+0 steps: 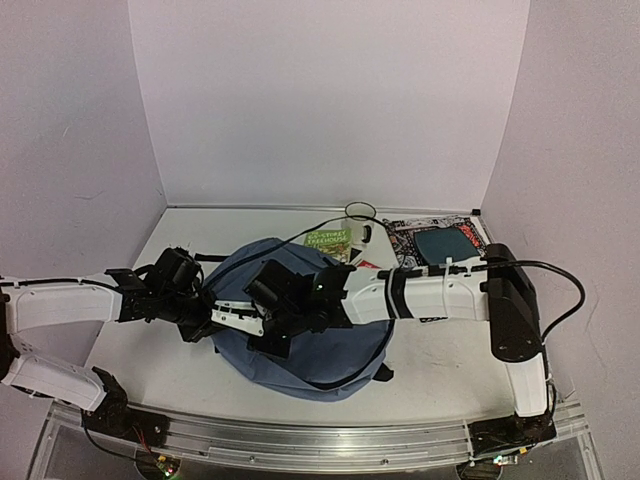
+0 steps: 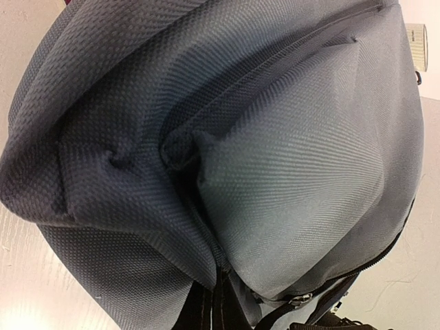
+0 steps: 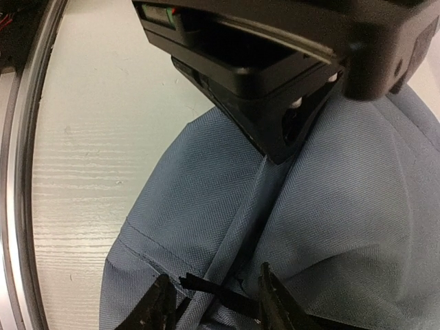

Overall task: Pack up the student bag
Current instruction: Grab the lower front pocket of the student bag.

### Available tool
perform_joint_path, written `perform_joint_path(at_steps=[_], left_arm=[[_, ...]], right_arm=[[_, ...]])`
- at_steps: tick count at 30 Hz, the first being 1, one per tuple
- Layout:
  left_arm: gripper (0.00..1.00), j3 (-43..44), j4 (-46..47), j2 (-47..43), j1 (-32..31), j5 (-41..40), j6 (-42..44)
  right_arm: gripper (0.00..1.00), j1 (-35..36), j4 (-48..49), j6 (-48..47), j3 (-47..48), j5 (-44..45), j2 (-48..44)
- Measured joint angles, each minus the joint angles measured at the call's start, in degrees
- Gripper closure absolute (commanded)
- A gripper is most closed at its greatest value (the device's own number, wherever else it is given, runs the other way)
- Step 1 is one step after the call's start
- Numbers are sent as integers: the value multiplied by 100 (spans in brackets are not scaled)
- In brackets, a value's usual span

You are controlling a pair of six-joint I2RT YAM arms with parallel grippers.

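Observation:
The student bag, a big slate-blue backpack, lies flat in the middle of the table. My left gripper reaches in from the left and is shut on a raised fold of the bag's fabric. The right wrist view shows its black body pinching that ridge. My right gripper hovers over the bag just beside it, jaws apart on either side of a black zipper pull strap. In the left wrist view the bag fills the frame, with a metal zipper slider low down.
Behind the bag lie a green book, a patterned notebook with a teal cover and a clear cup. A black cable arcs over the bag. A metal rail runs along the near edge.

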Motion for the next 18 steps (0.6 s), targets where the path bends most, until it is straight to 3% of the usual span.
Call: perform_joint_path(at_steps=[8,18], left_arm=[[100,2,0,0,0,15,6],[100,2,2,-48,0,52,11]], right_arm=[[59,26,-154,-112,2,6,78],[87,37,-217,-195,76,151,241]])
